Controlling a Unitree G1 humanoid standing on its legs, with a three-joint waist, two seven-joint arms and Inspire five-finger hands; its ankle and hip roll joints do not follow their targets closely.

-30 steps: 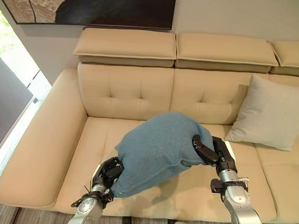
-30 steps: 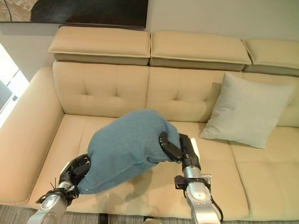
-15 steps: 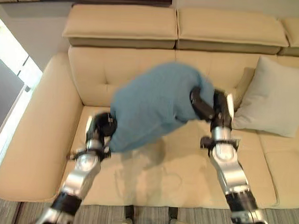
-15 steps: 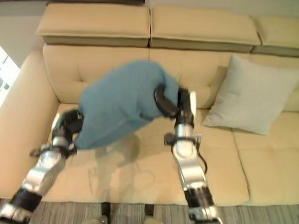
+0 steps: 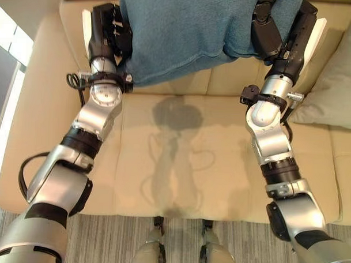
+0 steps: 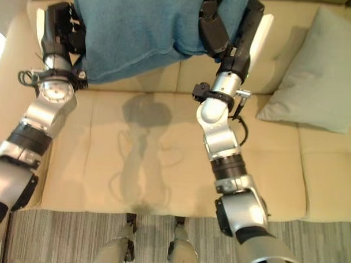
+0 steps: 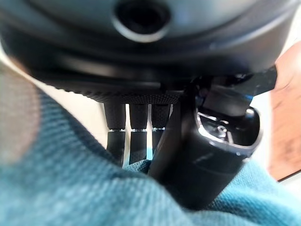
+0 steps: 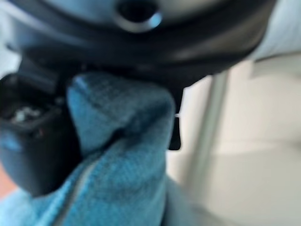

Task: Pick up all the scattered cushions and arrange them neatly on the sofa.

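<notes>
Left eye view: the blue cushion (image 5: 190,28) occupies the top centre of the frame, raised above the seat of the beige sofa (image 5: 186,166) and against its backrest. The left hand (image 5: 104,31) sits at the upper left, clamped on the cushion's left edge. The right hand (image 5: 277,31) sits at the upper right, its thumb curled over the cushion's right corner. A pale grey cushion (image 5: 335,85) leans at the right edge of the frame, on the seat and against the backrest, just beside the right hand. A striped grey rug (image 5: 114,239) runs along the bottom edge, below the sofa front.

Right eye view: same arrangement. The blue cushion (image 6: 144,26) spans the top, held between both hands. The pale grey cushion (image 6: 321,73) lies at the upper right, apart from the blue one. The seat under the blue cushion carries only a shadow.

Left wrist view: the fingers (image 7: 134,136) and thumb pinch blue fabric, which fills the lower part of the frame.

Right wrist view: the thumb at the lower left of the frame presses a fold of blue fabric against the palm; sofa upholstery shows at the right.
</notes>
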